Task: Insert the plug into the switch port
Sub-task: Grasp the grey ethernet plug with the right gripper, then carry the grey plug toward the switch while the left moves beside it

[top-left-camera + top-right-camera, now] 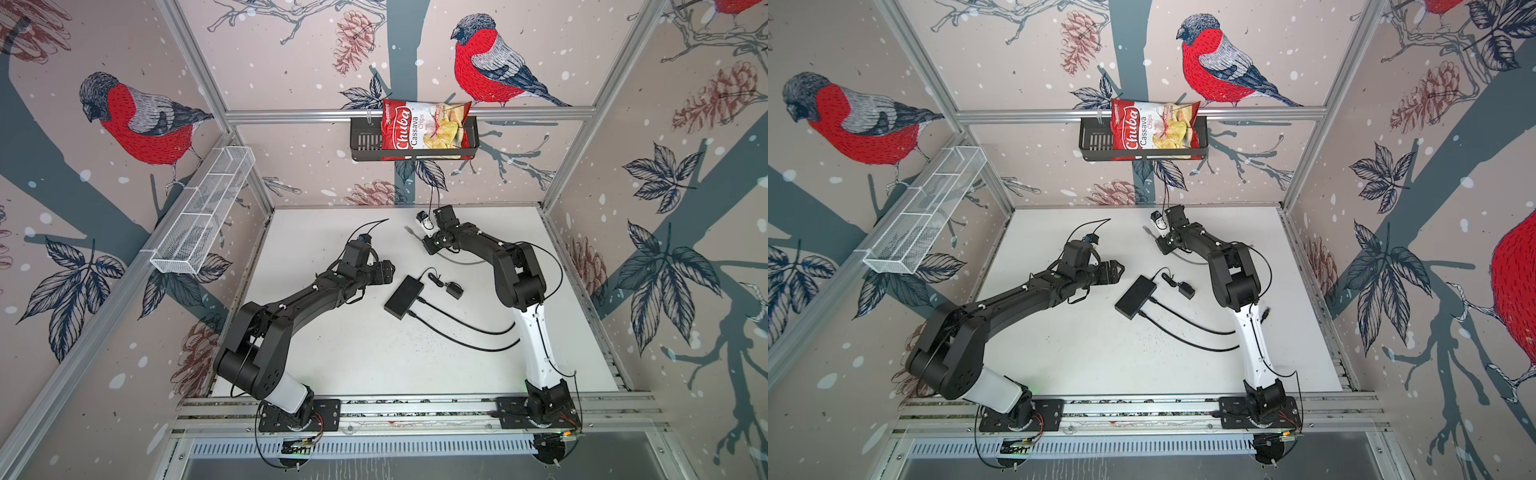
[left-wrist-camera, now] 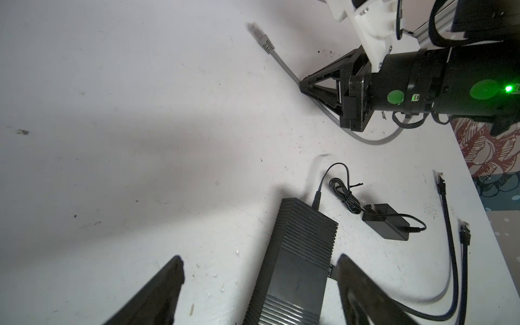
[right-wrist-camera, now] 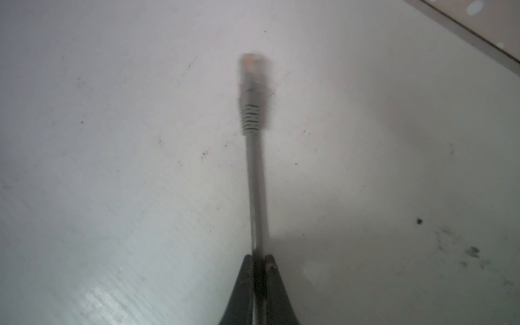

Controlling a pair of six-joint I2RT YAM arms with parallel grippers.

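Note:
A grey plug [image 3: 254, 92] ends a grey cable on the white table. My right gripper [image 3: 259, 257] is shut on that cable a short way behind the plug. In both top views the plug [image 1: 409, 230] lies at the back, ahead of the right gripper [image 1: 426, 240]. The switch, a flat black box [image 1: 404, 296], lies mid-table. Two black cables [image 1: 457, 328] enter its right long edge; a free switch port cannot be made out. My left gripper [image 2: 259, 261] is open, just left of the box [image 2: 301, 253], which shows between its fingers [image 2: 157, 295] untouched.
A small black power adapter [image 1: 454, 289] with a bundled cord sits right of the box. The black cables' free plugs [image 2: 439, 180] lie near the table's right edge. A chip bag [image 1: 424, 129] sits in a wall basket, and a white mesh basket [image 1: 203, 212] hangs on the left wall.

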